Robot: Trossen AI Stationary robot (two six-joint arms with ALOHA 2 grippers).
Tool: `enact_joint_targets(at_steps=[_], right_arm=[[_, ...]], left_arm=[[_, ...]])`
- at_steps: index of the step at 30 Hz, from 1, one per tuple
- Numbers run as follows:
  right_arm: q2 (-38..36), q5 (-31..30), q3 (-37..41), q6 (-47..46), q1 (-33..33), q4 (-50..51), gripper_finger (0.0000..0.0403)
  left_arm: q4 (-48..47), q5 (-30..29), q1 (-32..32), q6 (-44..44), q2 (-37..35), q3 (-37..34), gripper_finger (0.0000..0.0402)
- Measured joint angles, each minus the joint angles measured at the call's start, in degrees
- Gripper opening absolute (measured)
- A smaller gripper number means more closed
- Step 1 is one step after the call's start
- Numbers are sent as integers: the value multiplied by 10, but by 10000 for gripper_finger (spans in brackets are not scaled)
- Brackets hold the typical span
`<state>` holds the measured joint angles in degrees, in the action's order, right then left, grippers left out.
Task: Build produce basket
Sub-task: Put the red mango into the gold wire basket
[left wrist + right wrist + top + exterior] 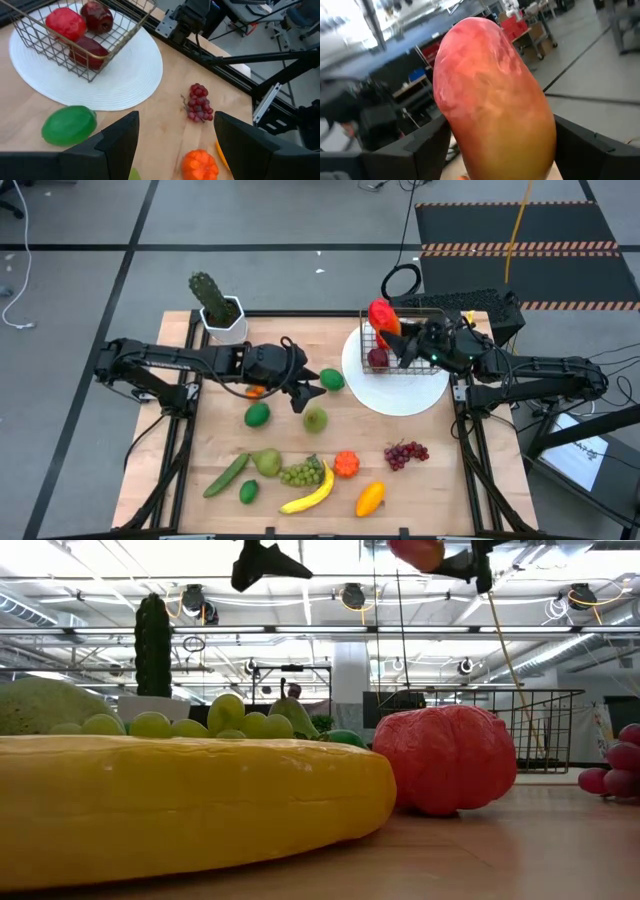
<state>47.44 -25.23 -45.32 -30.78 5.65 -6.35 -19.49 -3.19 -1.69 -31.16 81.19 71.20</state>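
The wire basket [420,311] stands on a white round plate [400,395] at the table's far right, with red apples [75,30] inside it. My right gripper [398,335] hovers over the basket, shut on a red-orange mango [490,100]. My left gripper [308,390] hangs open above the table's middle, touching nothing. A green lime [69,125] lies just below it, beside the plate. More produce lies loose toward the near edge: a banana [310,495], green grapes [303,473], a small orange [346,464] pumpkin and purple grapes [405,452]. My right gripper pinches the mango's two sides [452,150] between its two fingers, near the end that faces the wrist. The fingers come in roughly level from the table's right side. The mango sticks out past the fingertips and is lifted clear above the basket [381,317].
A potted cactus [215,305] stands at the far left corner. A cucumber [226,475], a pear [265,462], limes [257,415] and a yellow-orange fruit [370,498] lie scattered over the near half. Bare wood shows between the plate and the purple grapes.
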Motion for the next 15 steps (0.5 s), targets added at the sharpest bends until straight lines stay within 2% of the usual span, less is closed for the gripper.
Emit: enact_joint_targets(at_steps=[8, 12, 15], right_arm=[[-16, 0, 0, 136, 0, 40, 290], [-37, -3, 0, 129, 2, 109, 290], [-56, -3, 0, 79, 13, 181, 290]], left_arm=[[0, 0, 20, 16, 0, 0, 257], [0, 0, 31, 36, 0, 0, 257], [0, 0, 38, 34, 0, 0, 257]])
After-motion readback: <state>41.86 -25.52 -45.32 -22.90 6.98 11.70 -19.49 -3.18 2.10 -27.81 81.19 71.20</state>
